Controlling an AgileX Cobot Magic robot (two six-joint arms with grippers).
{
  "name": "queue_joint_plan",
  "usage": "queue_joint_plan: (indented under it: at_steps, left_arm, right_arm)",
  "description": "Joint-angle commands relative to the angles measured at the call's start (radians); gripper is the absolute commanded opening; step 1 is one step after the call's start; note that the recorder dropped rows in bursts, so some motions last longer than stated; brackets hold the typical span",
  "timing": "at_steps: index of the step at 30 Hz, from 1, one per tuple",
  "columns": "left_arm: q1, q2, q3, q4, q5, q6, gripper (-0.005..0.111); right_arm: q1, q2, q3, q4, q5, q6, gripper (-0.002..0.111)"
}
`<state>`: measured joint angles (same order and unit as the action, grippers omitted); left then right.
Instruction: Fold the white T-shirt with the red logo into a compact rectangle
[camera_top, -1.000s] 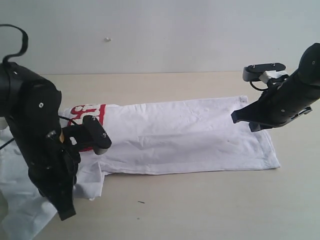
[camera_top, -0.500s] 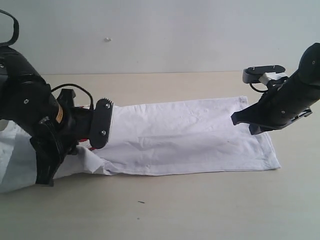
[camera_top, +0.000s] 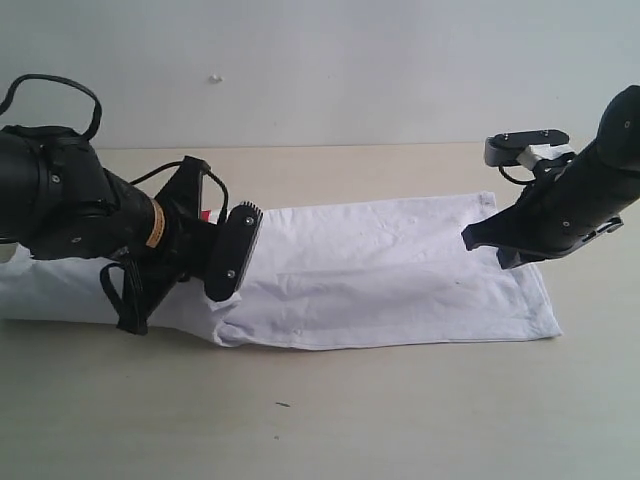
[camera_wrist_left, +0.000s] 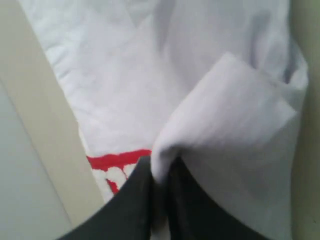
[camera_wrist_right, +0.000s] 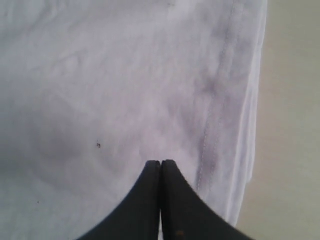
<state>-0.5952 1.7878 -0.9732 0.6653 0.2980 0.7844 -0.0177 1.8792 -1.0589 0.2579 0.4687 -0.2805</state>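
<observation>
We see the white T-shirt spread as 1 long band across the beige tabletop. Its long edges are folded in, so neither sleeve shows. The cloth is plain white with soft creases, and at its right end a stitched hem runs along stacked layers. There is a small dark speck on the fabric near that hem.

The left gripper has its jaws clamped on a raised fold of the shirt, and the cloth bulges out from between the 2 dark fingers. Just beside that pinch lies the red logo, a red strip with white lettering. Only 1 corner of it shows, since a finger cuts off the rest and the letters cannot be read. In the exterior view the left arm covers the shirt's left part, and only a sliver of red peeks out behind it.

The right gripper is over the shirt's right end with its jaws pressed together and nothing between them. We cannot tell whether its tips touch the cloth. Both wrist views are soft and blurred up close.
</observation>
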Motion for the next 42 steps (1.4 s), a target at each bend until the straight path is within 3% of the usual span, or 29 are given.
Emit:
queue_joint_plan:
  at_steps: [1, 7, 15, 18, 22, 24, 28, 31, 34, 37, 42]
  left_arm:
    - [0.05, 0.025, -0.018, 0.064, -0.077, -0.094, 0.022]
    - [0.121, 0.032, -0.018, 0.064, -0.105, -0.18, 0.04]
    - [0.156, 0.032, -0.018, 0.032, -0.148, -0.418, 0.044]
    - [0.127, 0.032, -0.018, -0.043, -0.119, -0.431, 0.035]
    - [0.09, 0.037, -0.018, -0.176, -0.088, -0.431, 0.0]
    - [0.086, 0.045, -0.028, -0.266, -0.068, -0.429, 0.0]
    - [0.088, 0.111, -0.153, -0.504, 0.185, -0.28, 0.0]
    - [0.088, 0.157, -0.209, -0.642, 0.263, -0.157, 0.0]
    - [0.09, 0.21, -0.242, -0.641, 0.234, -0.171, 0.0]
    - [0.122, 0.251, -0.252, -0.604, 0.071, -0.247, 0.0]
    - [0.158, 0.283, -0.263, -0.574, -0.011, -0.247, 0.0]
  right_arm:
    - [0.001, 0.001, -0.007, -0.001, -0.025, -0.012, 0.0]
    - [0.001, 0.001, -0.007, -0.001, -0.035, -0.012, 0.0]
    - [0.001, 0.001, -0.007, -0.001, -0.035, -0.012, 0.0]
    - [0.001, 0.001, -0.007, -0.001, -0.035, -0.012, 0.0]
    - [0.001, 0.001, -0.007, -0.001, -0.035, -0.012, 0.0]
    - [0.001, 0.001, -0.007, -0.001, -0.033, -0.012, 0.0]
    - [0.001, 0.001, -0.007, 0.004, -0.022, -0.012, 0.0]
    - [0.001, 0.001, -0.007, 0.004, -0.022, -0.012, 0.0]
    - [0.001, 0.001, -0.007, 0.004, -0.022, -0.012, 0.0]
    - [0.001, 0.001, -0.007, 0.004, -0.026, -0.012, 0.0]
    - [0.001, 0.001, -0.007, 0.004, -0.03, -0.012, 0.0]
